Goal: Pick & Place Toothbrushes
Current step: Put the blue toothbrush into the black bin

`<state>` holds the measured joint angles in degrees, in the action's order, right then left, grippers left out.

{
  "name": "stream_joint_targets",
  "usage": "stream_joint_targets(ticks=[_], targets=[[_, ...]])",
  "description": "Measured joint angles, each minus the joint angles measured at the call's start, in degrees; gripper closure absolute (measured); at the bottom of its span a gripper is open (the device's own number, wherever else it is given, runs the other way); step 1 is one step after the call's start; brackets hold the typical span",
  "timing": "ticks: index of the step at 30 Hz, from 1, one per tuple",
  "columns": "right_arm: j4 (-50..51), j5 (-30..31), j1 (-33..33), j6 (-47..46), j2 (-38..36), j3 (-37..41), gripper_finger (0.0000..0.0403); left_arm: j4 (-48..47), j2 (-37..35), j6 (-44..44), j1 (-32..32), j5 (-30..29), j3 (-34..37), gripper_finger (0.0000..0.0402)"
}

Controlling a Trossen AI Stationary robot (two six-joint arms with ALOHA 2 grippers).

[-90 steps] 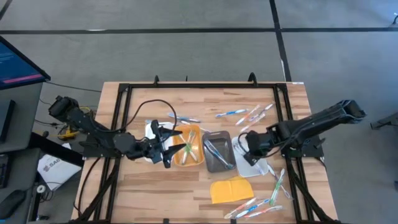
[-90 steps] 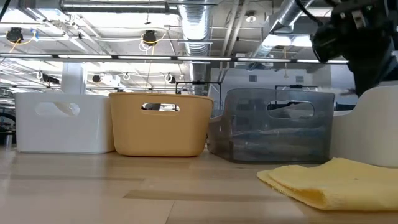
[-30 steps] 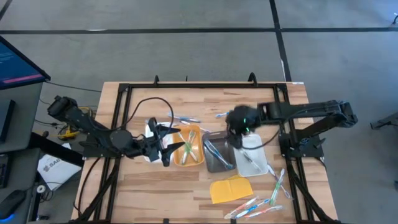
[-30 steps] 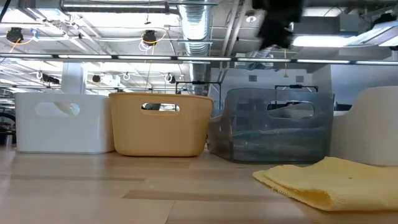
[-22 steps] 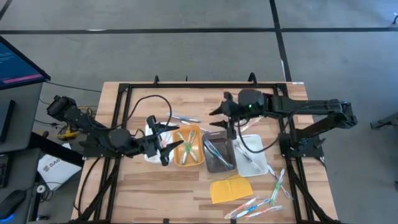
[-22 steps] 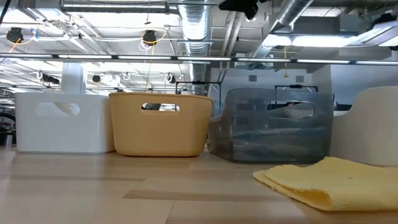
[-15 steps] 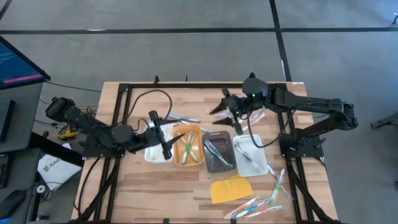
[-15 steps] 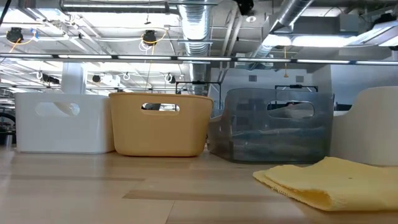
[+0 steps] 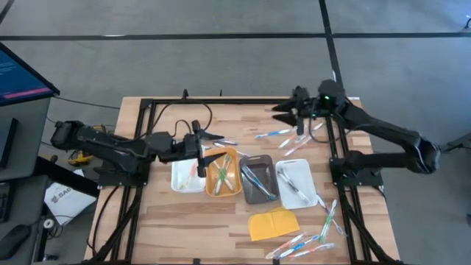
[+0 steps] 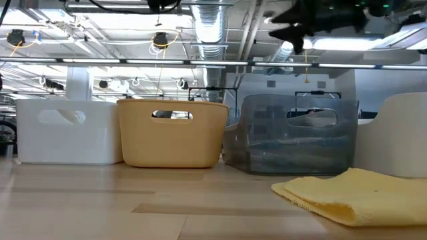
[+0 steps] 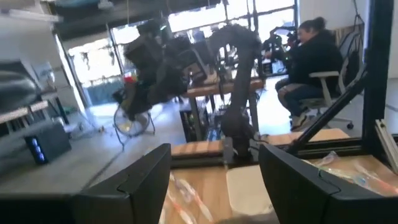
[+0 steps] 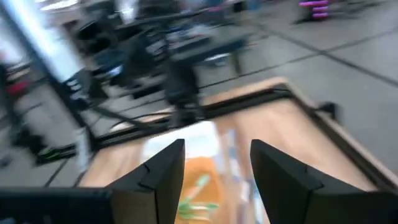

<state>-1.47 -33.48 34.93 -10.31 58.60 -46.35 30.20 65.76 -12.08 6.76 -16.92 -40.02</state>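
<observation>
- The right gripper (image 9: 285, 112) has swung away from the right-hand white tray (image 9: 310, 197), where it hung a few seconds ago. It is now over the far side of the table.
- Its fingers stand moderately apart with nothing between them, as its own wrist camera shows.
- A toothbrush (image 9: 293, 188) lies in that white tray, well behind the gripper now. I judge that drop done and the arm off to fetch the next one.
- The nearest loose toothbrushes (image 9: 288, 135) lie scattered just below and beside the right gripper, on the bare wood. They are the likely next pick.
- More toothbrushes (image 9: 305, 241) lie well away from it at the near edge, past the yellow cloth (image 9: 274, 223).
- The left gripper (image 9: 207, 145) has shifted a little at the orange tray (image 9: 209, 189). It now hangs at that tray's far end.
- Its fingers are partly open and hold nothing.
- The toothbrushes in the orange tray (image 9: 223, 175) sit just under and ahead of the left gripper. A few loose ones (image 9: 221, 140) lie right beside it.
- The grey tray (image 9: 254, 199), between the two grippers, also holds some.
- With both grippers empty and many brushes loose, the task looks far from done.
</observation>
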Motion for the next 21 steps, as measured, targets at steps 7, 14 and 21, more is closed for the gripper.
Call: stream_joint_targets(ticks=[7,14,21], targets=[[-1.7,6.3,8.2,1.1,-9.0,6.0,0.0219,-1.8,0.0,2.1,-2.4,0.1,0.0,0.0166],[-5.0,6.4,8.0,-4.6,-9.6,6.2,0.0220,-1.3,0.0,1.8,-2.4,0.2,0.0,0.0166],[-5.0,6.5,6.8,-2.8,-7.8,6.2,0.0222,-0.9,0.0,1.5,-2.4,1.1,0.0,0.0166]])
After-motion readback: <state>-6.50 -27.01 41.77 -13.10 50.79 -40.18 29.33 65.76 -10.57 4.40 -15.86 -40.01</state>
